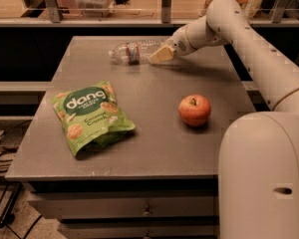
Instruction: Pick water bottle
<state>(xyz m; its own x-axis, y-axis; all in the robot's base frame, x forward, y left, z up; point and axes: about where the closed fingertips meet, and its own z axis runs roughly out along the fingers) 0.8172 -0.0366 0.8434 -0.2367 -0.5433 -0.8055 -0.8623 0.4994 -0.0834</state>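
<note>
The water bottle point(131, 52) is clear and ribbed with a dark label band. It lies on its side near the table's far edge, cap end pointing left. My gripper point(159, 55) reaches in from the right, its cream fingers closing around the bottle's base end. The bottle rests on the table top, with a shadow under the gripper. The arm runs from the lower right up over the table.
A red apple point(195, 109) sits on the grey table point(154, 148) at the right of centre. A green Dang chip bag point(90, 115) lies at the left. The robot's white body point(264, 178) fills the lower right. A shelf rail runs behind the table.
</note>
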